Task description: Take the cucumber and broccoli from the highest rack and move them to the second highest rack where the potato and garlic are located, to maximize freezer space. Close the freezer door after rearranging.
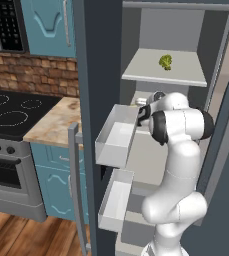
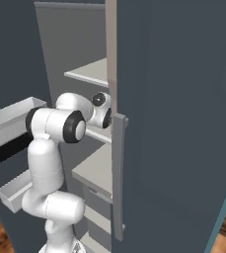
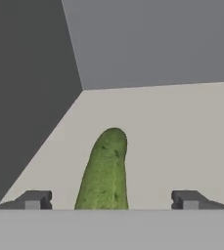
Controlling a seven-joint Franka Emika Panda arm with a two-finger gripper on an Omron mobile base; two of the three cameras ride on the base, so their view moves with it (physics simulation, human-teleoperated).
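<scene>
The cucumber [image 3: 103,171] lies on a pale freezer rack [image 3: 182,136] near the back corner, its near end between the spread fingertips [image 3: 33,199] of the hand [image 3: 111,200], which stands open and grips nothing. The broccoli [image 1: 165,61] sits on the highest rack [image 1: 146,70].

Flat, even rendered light with no glare and only soft shading. The freezer's left inner wall [image 3: 30,97] reads darkest at the left of the hand view, while the shelf [image 3: 182,136] stays pale. All three pictures are slightly soft, with coarse edges and no lens distortion.
</scene>
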